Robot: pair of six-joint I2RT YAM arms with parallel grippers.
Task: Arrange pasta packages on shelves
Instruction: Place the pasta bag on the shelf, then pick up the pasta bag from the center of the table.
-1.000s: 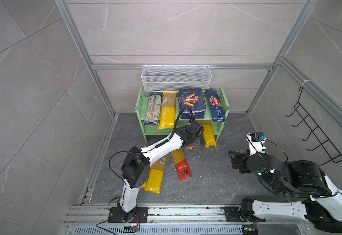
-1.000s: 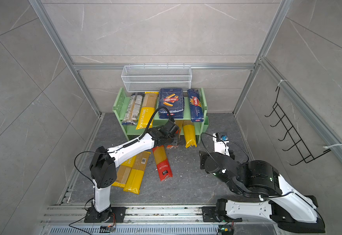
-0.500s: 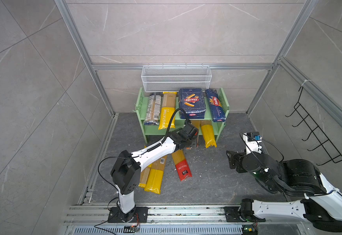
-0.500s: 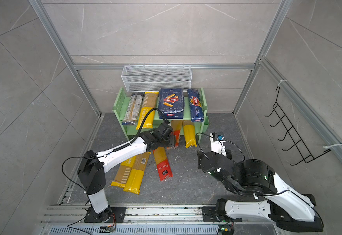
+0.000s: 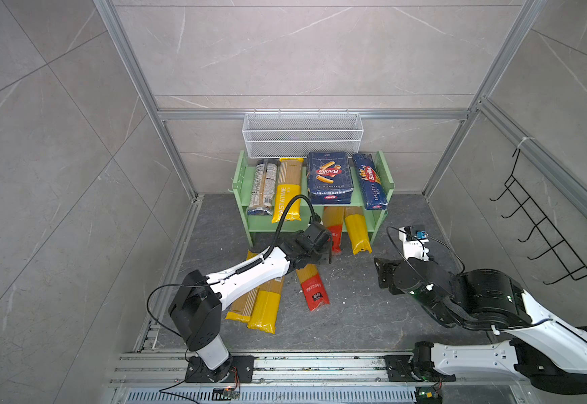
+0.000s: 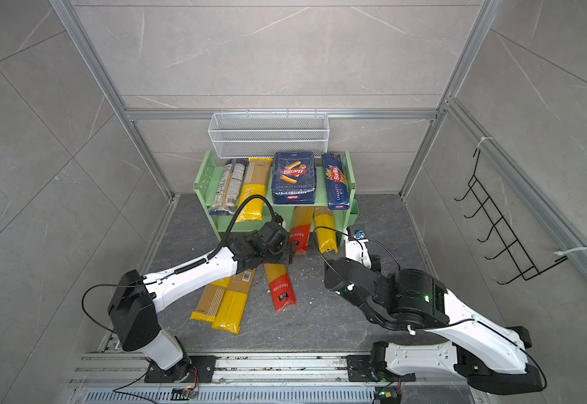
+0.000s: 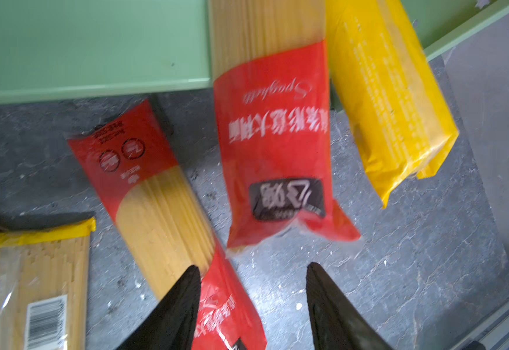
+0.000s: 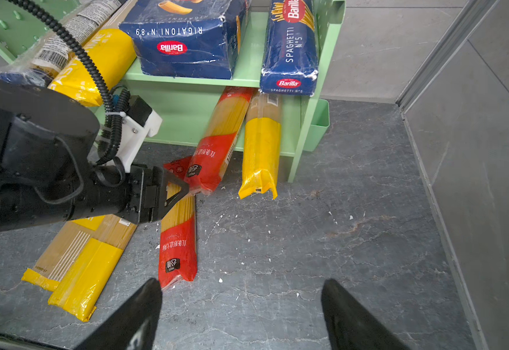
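Observation:
The green shelves (image 5: 240, 185) (image 6: 205, 175) carry a clear bag (image 5: 262, 187), a yellow bag (image 5: 287, 194) and two blue Barilla packs (image 5: 328, 176) (image 5: 370, 182) on top. A red-ended spaghetti bag (image 7: 273, 136) and a yellow one (image 7: 389, 100) lean out of the lower tier above the floor. Another red-ended bag (image 5: 313, 286) (image 8: 177, 242) and two yellow bags (image 5: 266, 304) lie on the floor. My left gripper (image 7: 251, 268) (image 5: 327, 253) hovers part open by the red-ended floor bag's far end, holding nothing. My right gripper (image 8: 242, 285) stands open above bare floor.
A white wire mesh basket (image 5: 302, 134) hangs above the shelves. A black wire hook rack (image 5: 544, 238) is on the right wall. Aluminium frame posts (image 5: 449, 150) bound the cell. Pasta crumbs dot the grey floor (image 8: 323, 242) in front of the shelves.
My left gripper has drawn back from the lower tier towards the front, and its jaws have widened. The red-ended bag stays leaning out of the shelf. The right arm shifted slightly left.

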